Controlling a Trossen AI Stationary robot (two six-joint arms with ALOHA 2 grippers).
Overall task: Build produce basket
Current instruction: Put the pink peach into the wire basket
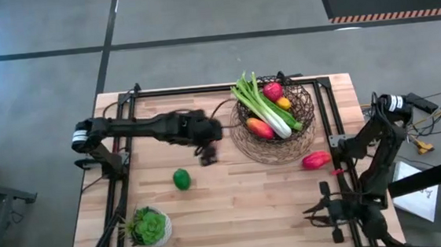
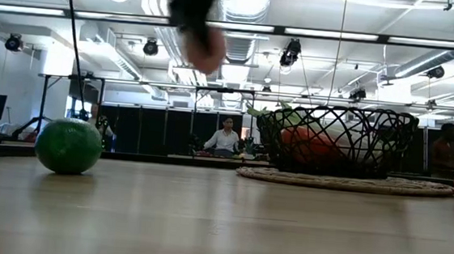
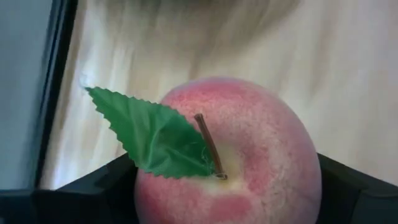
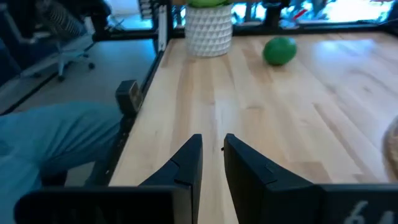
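Observation:
The dark wire basket (image 1: 307, 101) stands on a woven mat at the table's far right and holds green leafy stalks (image 1: 265, 104) with red, orange and yellow pieces. My left gripper (image 1: 207, 154) hangs left of the basket, above the table, shut on a pink peach-like fruit (image 3: 249, 149) with a green leaf. A green lime (image 1: 181, 179) rests on the wood nearer the near edge. A red piece (image 1: 316, 160) lies on the table near the right rail. My right gripper (image 4: 212, 155) waits slightly open by the near right corner. My left gripper pinches the pink fruit between its two fingers (image 3: 351, 183), one on each side of its round body (image 3: 298, 186). The stem and leaf end (image 3: 211, 149) faces the wrist. The fruit (image 2: 204, 51) is lifted well clear of the table.
A small potted green plant (image 1: 148, 226) in a white pot stands near the table's near left corner. Black frame rails (image 1: 115, 187) run along the left and right sides. Bare wood lies between lime, basket and near edge. A person (image 2: 226, 139) sits far behind the table.

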